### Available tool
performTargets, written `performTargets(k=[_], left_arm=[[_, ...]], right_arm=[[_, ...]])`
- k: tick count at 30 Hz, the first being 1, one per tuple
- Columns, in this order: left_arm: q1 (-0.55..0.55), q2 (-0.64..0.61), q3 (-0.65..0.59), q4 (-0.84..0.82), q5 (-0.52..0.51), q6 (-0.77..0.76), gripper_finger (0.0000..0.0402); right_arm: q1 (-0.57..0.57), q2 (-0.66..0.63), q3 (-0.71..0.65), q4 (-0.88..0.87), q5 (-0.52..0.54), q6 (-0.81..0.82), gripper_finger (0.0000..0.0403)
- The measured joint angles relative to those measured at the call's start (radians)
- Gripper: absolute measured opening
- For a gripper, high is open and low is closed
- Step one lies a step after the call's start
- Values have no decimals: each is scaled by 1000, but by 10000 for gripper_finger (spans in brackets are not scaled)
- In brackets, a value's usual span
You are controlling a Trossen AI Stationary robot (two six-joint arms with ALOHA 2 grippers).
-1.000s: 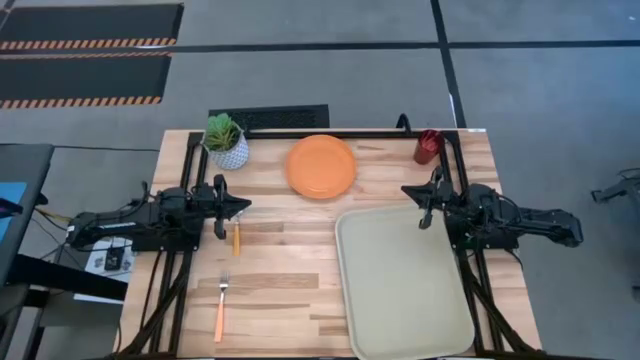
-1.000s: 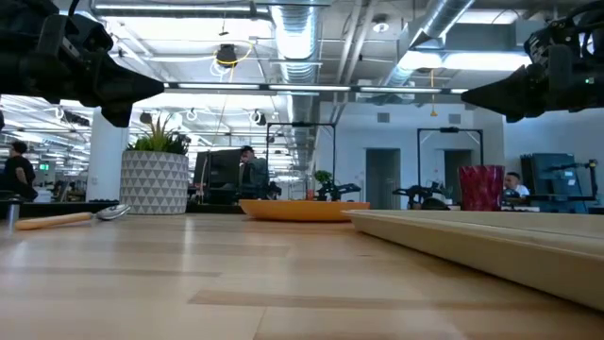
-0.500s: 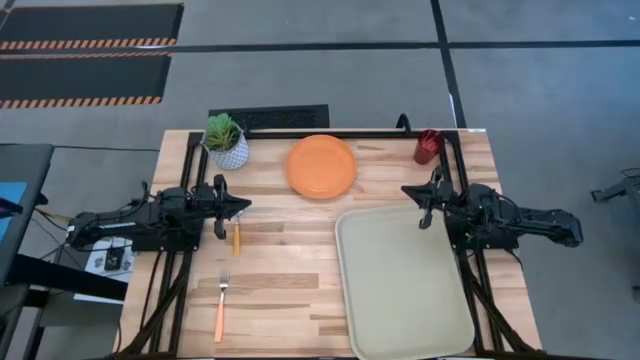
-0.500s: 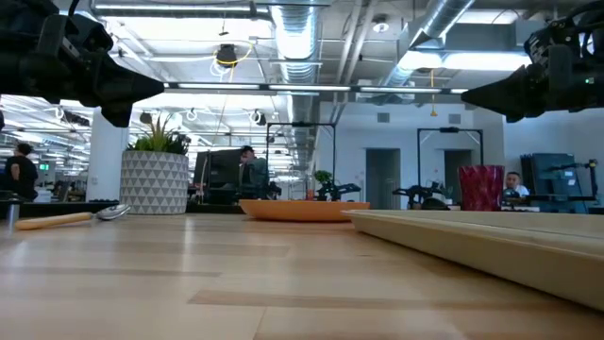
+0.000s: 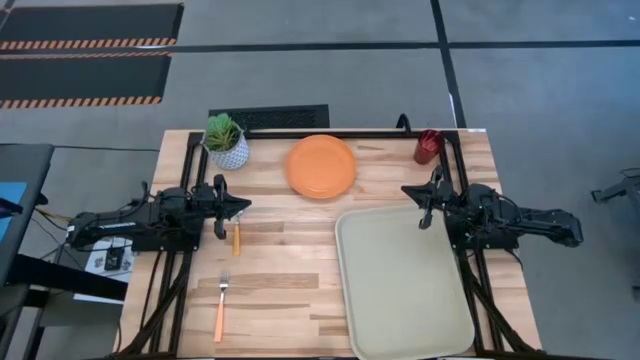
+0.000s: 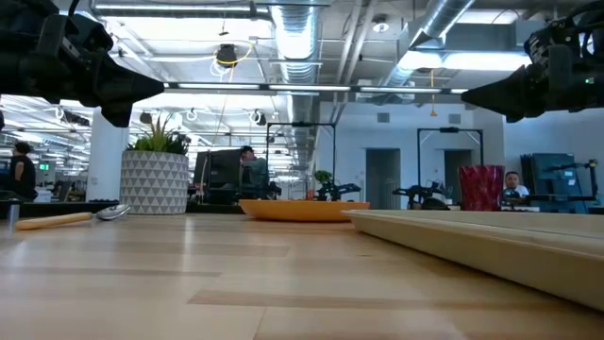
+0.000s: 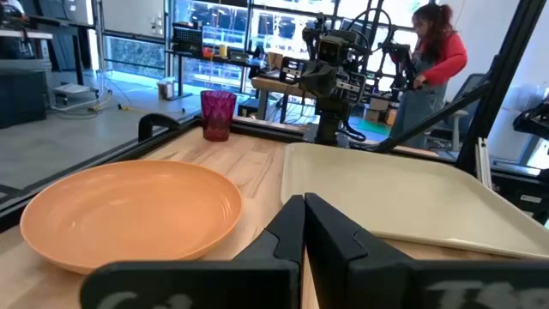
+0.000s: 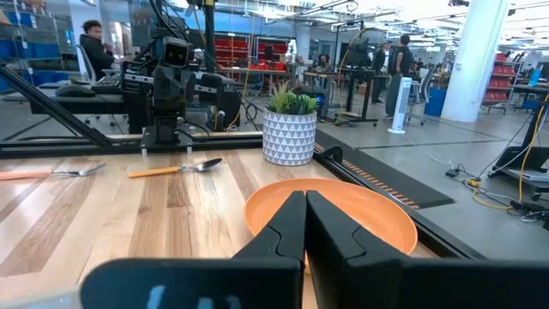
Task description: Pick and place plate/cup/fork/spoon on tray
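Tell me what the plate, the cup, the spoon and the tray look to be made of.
Plate: likely plastic, plain orange with a soft satin sheen.
Cup: seems translucent dark red plastic, with light glowing through its faceted wall.
Spoon: shiny silver bowl, probably metal; matte orange handle, perhaps plastic.
Tray: pale beige, matte, moulded rim with rounded corners, probably plastic.

A robotics lab on an open industrial floor: exposed silver ducts and strip lights run overhead; a wooden bench on a black metal frame stands on grey concrete marked with orange-and-black hazard stripes; red storage racks line the far wall; a person in red works at another rig behind further benches.
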State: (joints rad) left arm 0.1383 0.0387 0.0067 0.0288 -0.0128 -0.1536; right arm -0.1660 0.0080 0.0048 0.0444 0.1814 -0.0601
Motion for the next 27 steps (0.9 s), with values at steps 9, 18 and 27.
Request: performTargets(k=[9,18,27], left_arm=[[0,0,0,0,0,0,0],[0,0,0,0,0,0,0],[0,0,0,0,-1,0,0]], right_arm=[[0,0,0,0,0,0,27],[0,0,0,60,4,1,28],[-19,8,24,102,-11,85,12]])
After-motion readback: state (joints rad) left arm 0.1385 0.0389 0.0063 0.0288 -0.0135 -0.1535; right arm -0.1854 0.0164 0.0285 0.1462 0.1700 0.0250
